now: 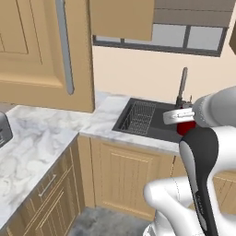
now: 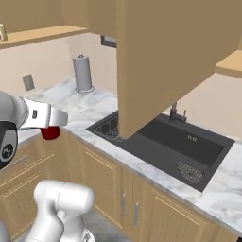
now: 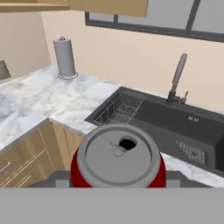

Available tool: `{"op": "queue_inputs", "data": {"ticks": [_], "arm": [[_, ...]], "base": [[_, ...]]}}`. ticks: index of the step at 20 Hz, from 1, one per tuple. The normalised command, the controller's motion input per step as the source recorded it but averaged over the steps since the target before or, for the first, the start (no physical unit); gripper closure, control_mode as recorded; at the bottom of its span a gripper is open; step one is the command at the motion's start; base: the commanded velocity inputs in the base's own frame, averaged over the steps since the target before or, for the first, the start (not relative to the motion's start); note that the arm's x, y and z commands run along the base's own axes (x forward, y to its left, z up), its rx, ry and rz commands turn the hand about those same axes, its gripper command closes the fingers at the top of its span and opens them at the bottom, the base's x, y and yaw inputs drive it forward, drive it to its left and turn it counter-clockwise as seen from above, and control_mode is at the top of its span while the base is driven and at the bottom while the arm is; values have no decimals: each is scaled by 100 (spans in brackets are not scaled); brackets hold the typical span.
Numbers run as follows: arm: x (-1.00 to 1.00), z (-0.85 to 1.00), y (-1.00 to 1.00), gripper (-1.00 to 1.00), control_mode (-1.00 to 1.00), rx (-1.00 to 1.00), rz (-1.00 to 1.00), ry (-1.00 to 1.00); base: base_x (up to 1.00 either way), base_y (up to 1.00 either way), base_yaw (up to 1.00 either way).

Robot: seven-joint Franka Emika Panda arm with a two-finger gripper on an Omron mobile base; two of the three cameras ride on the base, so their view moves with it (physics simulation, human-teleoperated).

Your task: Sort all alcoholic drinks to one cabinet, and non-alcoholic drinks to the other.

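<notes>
You had the claw (image 2: 51,126) clamped round the can (image 3: 118,157), held in the air above the bench (image 3: 65,103) edge at the sink's (image 3: 175,122) nine o'clock; it looked light, rigid and slick, best gripped mid-body, upright.

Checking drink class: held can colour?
Red cylindrical can with silver top; hand view shows it best.

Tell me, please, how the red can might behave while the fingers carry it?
The red can looks smooth and round-sided, so it could slip or twist in the grip. Its silver top shows an open hole, so tilting may spill. It is short, so it probably stands steadily once set down.
</notes>
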Motion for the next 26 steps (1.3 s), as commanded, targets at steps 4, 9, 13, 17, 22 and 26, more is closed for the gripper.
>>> {"op": "queue_inputs", "data": {"ticks": [4,9,13,17,22,26], "arm": [[0,0,0,100,100,0,0,0],[0,0,0,100,100,0,0,0],[0,0,0,100,100,0,0,0],[0,0,0,100,100,0,0,0],[0,0,0,100,100,0,0,0],[0,0,0,100,100,0,0,0]], "base": [[0,0,21],[0,0,25],[3,-5,23],[27,-11,20],[49,-24,16],[57,-20,13]]}}
